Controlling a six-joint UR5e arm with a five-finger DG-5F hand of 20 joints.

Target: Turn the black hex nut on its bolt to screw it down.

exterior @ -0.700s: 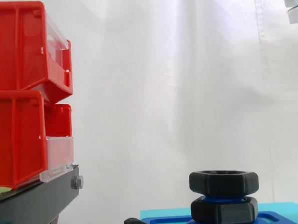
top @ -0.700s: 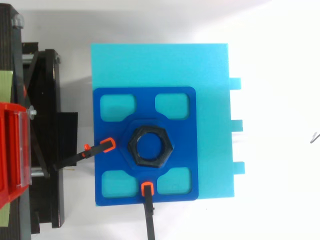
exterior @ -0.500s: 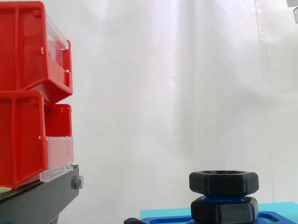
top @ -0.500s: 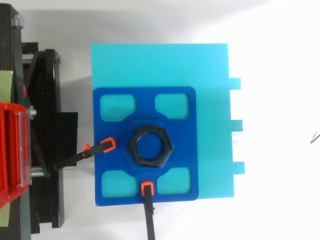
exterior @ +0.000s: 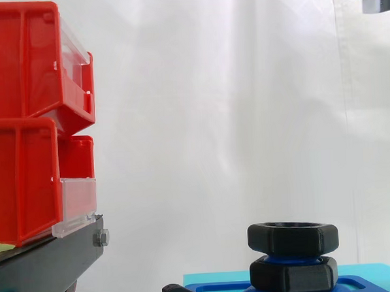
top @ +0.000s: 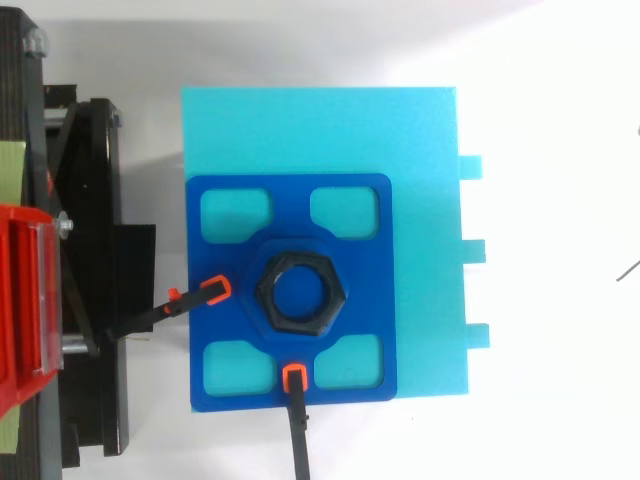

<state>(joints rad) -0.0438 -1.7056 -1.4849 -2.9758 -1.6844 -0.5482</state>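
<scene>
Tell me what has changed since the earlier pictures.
The hand, high in the top right corner of the side view, shifted left toward the space above the black hex nut and a little upward. It took hold of nothing and let go of nothing. The nut on its bolt, the blue fixture and the red bins stayed as they were.

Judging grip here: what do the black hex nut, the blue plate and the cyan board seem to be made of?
Black hex nut: likely plastic; matt, rounded edges, no metallic glint. Blue plate: probably rigid plastic; smooth, even colour. Cyan board: flat matt sheet, plastic or foam; cannot tell which.
</scene>
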